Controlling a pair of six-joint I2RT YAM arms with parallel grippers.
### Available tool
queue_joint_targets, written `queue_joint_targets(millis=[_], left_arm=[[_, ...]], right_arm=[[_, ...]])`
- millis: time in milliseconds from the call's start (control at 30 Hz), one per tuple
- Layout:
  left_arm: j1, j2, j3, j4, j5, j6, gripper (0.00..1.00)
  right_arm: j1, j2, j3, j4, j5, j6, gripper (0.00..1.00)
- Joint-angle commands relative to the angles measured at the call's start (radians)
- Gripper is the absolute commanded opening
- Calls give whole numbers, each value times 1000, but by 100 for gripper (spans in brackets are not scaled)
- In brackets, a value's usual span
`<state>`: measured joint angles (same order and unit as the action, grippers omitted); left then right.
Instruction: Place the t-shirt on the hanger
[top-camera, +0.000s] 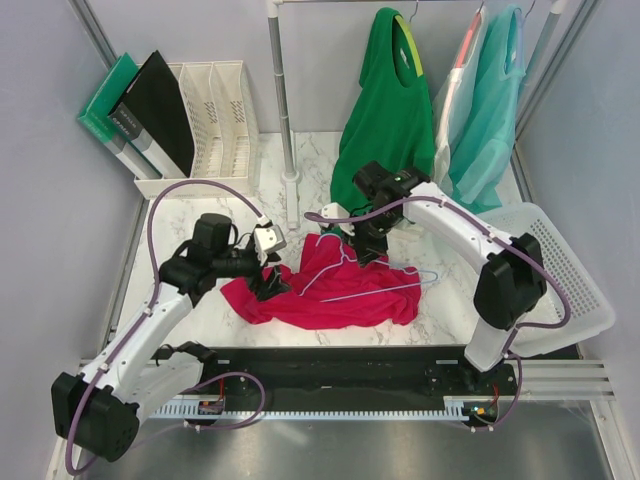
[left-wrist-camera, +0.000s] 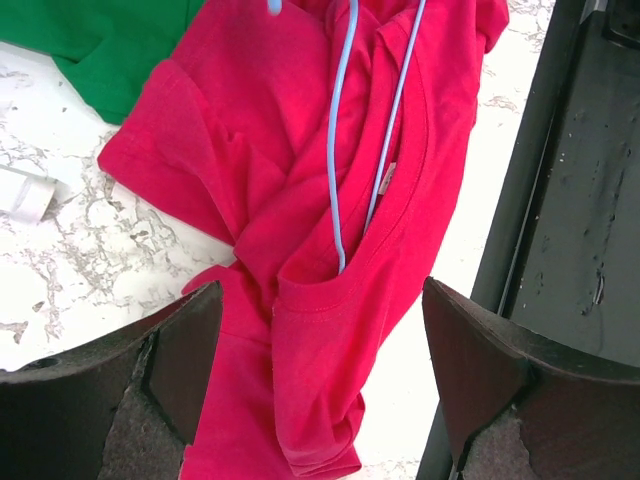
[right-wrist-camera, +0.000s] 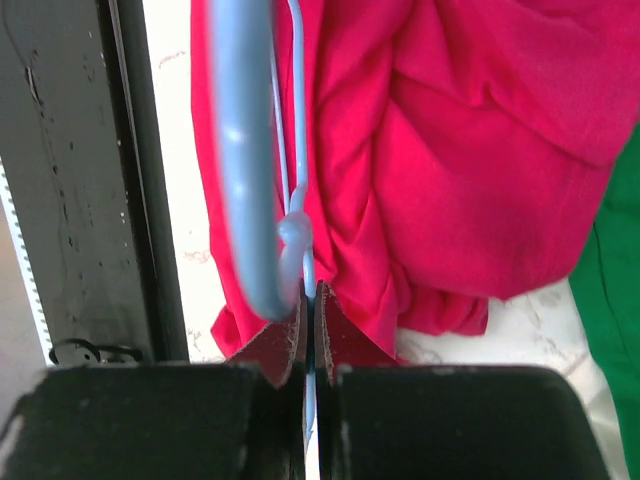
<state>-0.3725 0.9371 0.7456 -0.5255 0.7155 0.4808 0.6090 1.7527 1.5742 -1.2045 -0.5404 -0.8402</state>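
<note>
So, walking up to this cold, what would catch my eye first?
The crimson t-shirt lies crumpled on the marble table, a thin light-blue hanger across it. The right gripper pinches the hanger's wire at the shirt's far edge; the left gripper hovers open at its left end. Behind, a green shirt and a teal shirt hang.

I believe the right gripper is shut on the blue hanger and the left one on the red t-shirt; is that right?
No: the left gripper is open over the red t-shirt, as the left wrist view shows; the right gripper does hold the blue hanger.
</note>
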Motion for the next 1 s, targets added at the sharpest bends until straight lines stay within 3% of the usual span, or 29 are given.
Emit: queue_joint_targets(millis=[0,300,600,967], left_arm=[[7,-27,-15,21,13,9,86],[24,-52,-37,35,18,-5,86],[198,-21,-51,73,134,-39,86],[221,-30,-121,88,150,-2,85]], right_arm=[[21,45,64,54,-84,38,0],[51,126,125,100,-148,99,0],[81,163,84,184,-171,142,0],[133,217,49,227,-208,162,0]])
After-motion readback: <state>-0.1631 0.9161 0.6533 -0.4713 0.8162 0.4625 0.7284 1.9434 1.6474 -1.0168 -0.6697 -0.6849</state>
